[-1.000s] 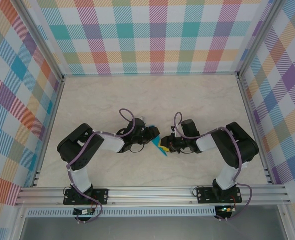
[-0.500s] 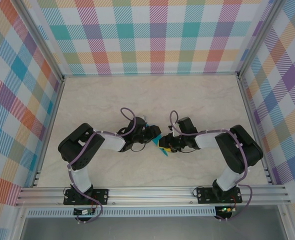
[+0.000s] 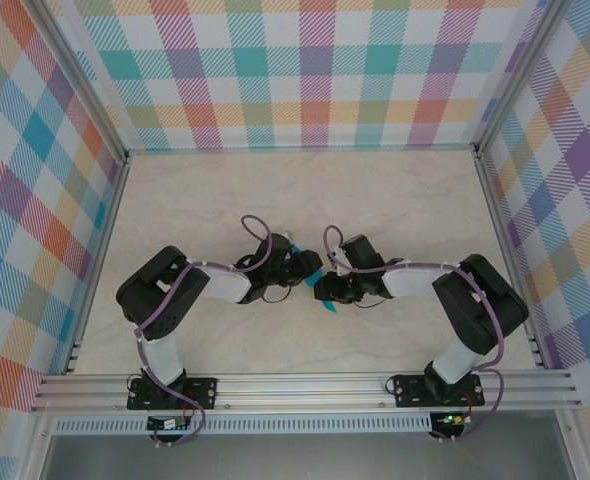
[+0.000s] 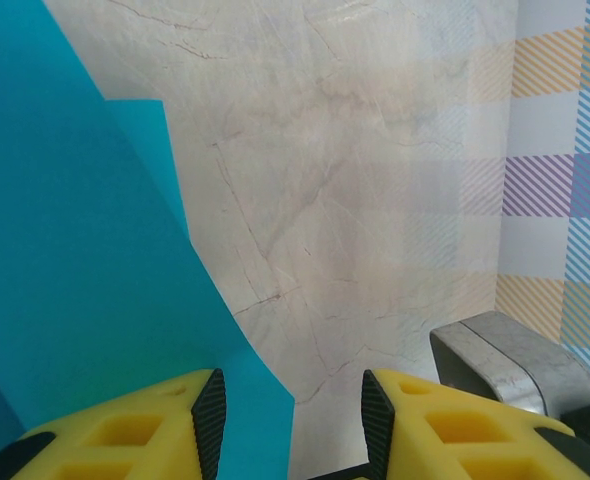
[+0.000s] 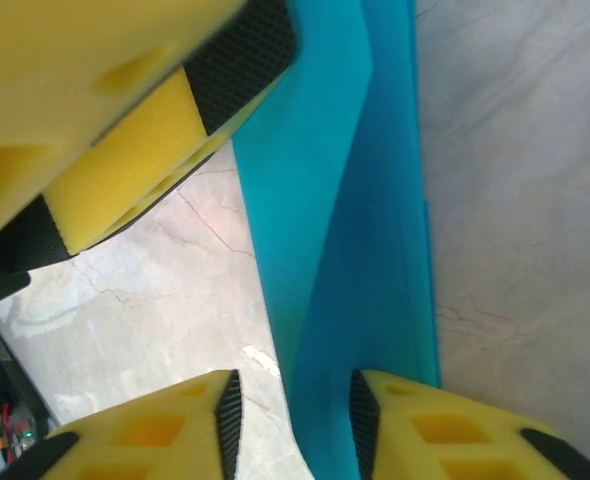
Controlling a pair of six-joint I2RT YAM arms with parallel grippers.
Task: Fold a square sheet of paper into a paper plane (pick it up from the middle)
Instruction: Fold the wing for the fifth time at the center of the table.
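Paper [image 5: 345,200] reaches into gaps of left hand [image 4: 293,400] and right hand [image 5: 295,395], both narrowly parted.

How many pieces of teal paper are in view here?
1: a folded teal sheet at mid-table, between the left gripper and right gripper; parts may be hidden under them.

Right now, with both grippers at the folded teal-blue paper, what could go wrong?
The folded teal-blue paper runs between the parted jaws of the right gripper, unpinched; it may slip. The left gripper has just the paper's edge beside one pad, so closing might miss or crumple it. Its yellow finger sits close by the right gripper; they could bump.
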